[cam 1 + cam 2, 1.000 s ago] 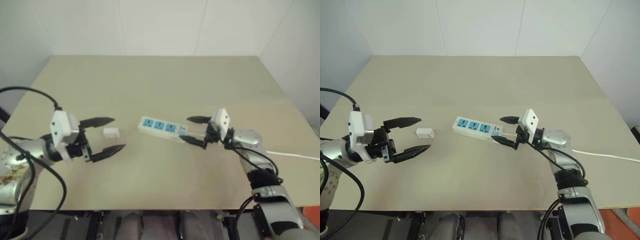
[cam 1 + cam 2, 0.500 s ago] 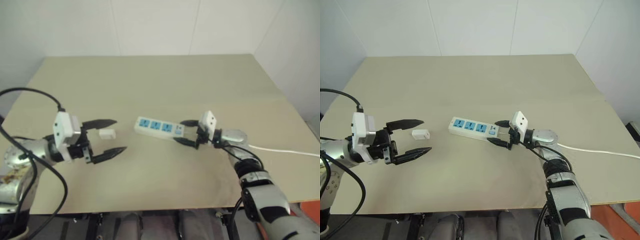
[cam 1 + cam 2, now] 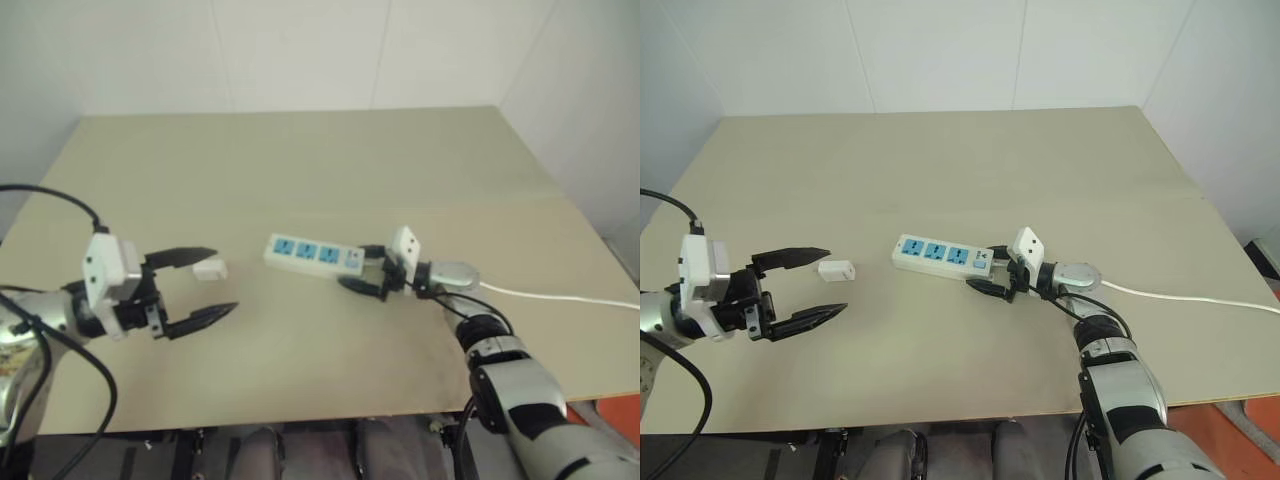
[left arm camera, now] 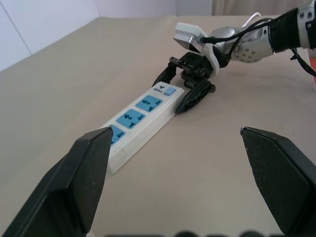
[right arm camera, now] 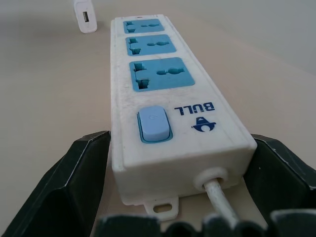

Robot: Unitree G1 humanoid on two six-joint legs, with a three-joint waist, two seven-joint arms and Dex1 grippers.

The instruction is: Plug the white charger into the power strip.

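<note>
the small white boxy charger [image 3: 836,269] lies unplugged on the table, near the spread left gripper [image 3: 805,287]. the right gripper [image 3: 989,273] straddles the switch end of the long white power strip with blue sockets [image 3: 940,254], fingers apparently not yet pressed; pickup and plugging remain.

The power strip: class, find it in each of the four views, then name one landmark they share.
Left eye view: power strip at mid-table.
Right eye view: mid-table, just right of the white charger.
Left wrist view: runs diagonally from lower left towards the right gripper.
Right wrist view: fills the centre, cord end nearest.
Shared landmark: its blue switch.
</note>
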